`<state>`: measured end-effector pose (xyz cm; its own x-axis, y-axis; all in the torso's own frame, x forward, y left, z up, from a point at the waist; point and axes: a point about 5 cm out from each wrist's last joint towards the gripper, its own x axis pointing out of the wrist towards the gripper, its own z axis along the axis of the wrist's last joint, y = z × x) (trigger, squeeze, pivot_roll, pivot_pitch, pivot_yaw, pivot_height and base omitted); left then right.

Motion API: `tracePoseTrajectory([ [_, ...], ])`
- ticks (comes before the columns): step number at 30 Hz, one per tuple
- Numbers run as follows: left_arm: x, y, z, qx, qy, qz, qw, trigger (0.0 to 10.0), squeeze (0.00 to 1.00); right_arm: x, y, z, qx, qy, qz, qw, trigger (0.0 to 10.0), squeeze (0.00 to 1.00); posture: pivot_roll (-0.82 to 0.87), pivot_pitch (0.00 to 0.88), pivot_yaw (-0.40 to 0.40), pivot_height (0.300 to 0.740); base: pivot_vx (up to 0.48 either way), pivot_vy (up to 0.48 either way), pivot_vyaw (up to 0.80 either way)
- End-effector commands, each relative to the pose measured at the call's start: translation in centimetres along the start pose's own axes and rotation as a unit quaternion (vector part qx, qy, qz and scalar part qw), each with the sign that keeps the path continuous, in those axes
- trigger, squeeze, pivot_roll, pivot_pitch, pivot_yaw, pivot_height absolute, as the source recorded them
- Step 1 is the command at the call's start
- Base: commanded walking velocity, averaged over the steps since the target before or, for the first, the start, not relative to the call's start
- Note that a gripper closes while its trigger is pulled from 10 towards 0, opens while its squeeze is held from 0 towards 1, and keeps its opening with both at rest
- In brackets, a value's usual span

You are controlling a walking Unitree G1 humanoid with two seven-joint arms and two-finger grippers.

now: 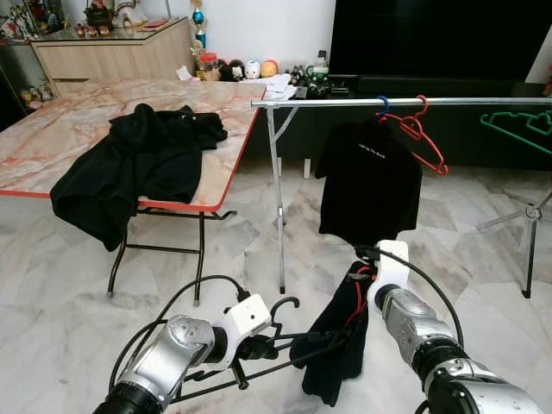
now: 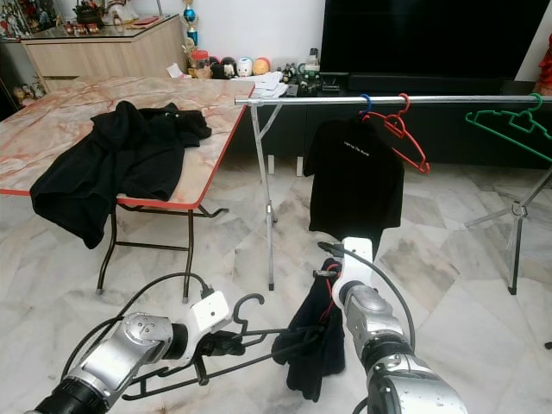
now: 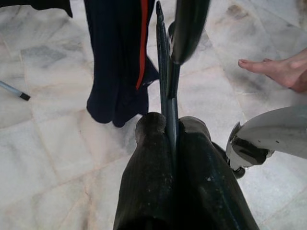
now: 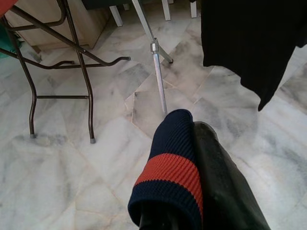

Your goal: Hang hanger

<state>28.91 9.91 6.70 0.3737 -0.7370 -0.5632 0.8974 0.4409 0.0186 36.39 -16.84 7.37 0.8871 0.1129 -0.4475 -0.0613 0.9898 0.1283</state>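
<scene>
both arms reach forward low, left gripper and right gripper jaws clamped.

A black garment sprawls over a marble-patterned folding table; a bare foot rests on marble floor.

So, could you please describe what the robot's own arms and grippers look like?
Both arms are silver metal with ribbed black joints. The left arm and right arm each end in a white wrist block, and black cables loop out from each. The fingers are long, black and smooth.
</scene>
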Motion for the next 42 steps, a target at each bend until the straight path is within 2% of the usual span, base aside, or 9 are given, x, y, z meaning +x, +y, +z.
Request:
tracePoseTrajectory([
  [1, -0.2, 0.5, 0.3, 0.004, 0.001, 0.012, 1.0, 10.0, 0.0, 0.2, 0.7, 1.6, 0.005, -0.02, 0.012, 1.0, 10.0, 0.0, 0.01, 0.0, 0.028, 0.74, 0.0, 0.0, 0.0],
  [8, 0.6, 1.1, 0.6, 0.007, 0.001, 0.061, 0.998, 10.0, 0.0, 0.3, 1.4, 1.5, 0.01, -0.015, 0.039, 0.999, 10.0, 0.0, 0.01, 0.0, 0.028, 0.74, 0.0, 0.0, 0.0],
  [18, 0.6, 1.3, 0.5, 0.007, 0.007, 0.073, 0.997, 10.0, 0.0, 0.3, 1.4, 1.4, 0.011, -0.013, 0.043, 0.999, 10.0, 0.0, 0.01, 0.0, 0.03, 0.74, 0.0, 0.0, 0.0],
  [23, 0.7, 1.0, 1.8, -0.023, -0.05, 0.054, 0.997, 10.0, 0.0, 0.3, 2.1, 1.7, -0.012, -0.016, 0.076, 0.997, 10.0, 0.0, 0.0, 0.0, 0.031, 0.74, 0.0, 0.0, 0.0],
  [27, 0.5, 1.2, 3.3, -0.038, -0.09, 0.058, 0.993, 10.0, 0.0, 0.3, 1.9, 1.9, 0.006, -0.016, 0.07, 0.997, 10.0, 0.0, 0.01, 0.0, 0.031, 0.74, 0.0, 0.0, 0.0],
  [33, 0.7, 2.2, 3.5, -0.043, -0.09, 0.104, 0.99, 10.0, 0.0, 0.3, 1.8, 2.1, 0.006, -0.019, 0.065, 0.998, 10.0, 0.0, 0.0, 0.0, 0.031, 0.74, 0.0, 0.0, 0.0],
  [35, 0.7, 2.2, 3.4, -0.044, -0.09, 0.104, 0.99, 10.0, 0.0, 0.3, 1.8, 2.1, 0.005, -0.019, 0.065, 0.998, 10.0, 0.0, 0.0, 0.0, 0.031, 0.74, 0.0, 0.0, 0.0],
  [36, 0.8, 2.0, 3.1, -0.032, -0.071, 0.1, 0.992, 10.0, 0.0, 0.3, 1.7, 2.2, 0.008, -0.022, 0.061, 0.998, 10.0, 0.0, 0.0, 0.0, 0.031, 0.74, 0.0, 0.0, 0.0],
  [42, 1.0, 2.0, 2.1, -0.011, -0.027, 0.113, 0.993, 10.0, 0.0, 0.3, 1.7, 3.1, 0.014, -0.037, 0.06, 0.997, 10.0, 0.0, 0.0, 0.0, 0.032, 0.74, 0.0, 0.0, 0.0],
])
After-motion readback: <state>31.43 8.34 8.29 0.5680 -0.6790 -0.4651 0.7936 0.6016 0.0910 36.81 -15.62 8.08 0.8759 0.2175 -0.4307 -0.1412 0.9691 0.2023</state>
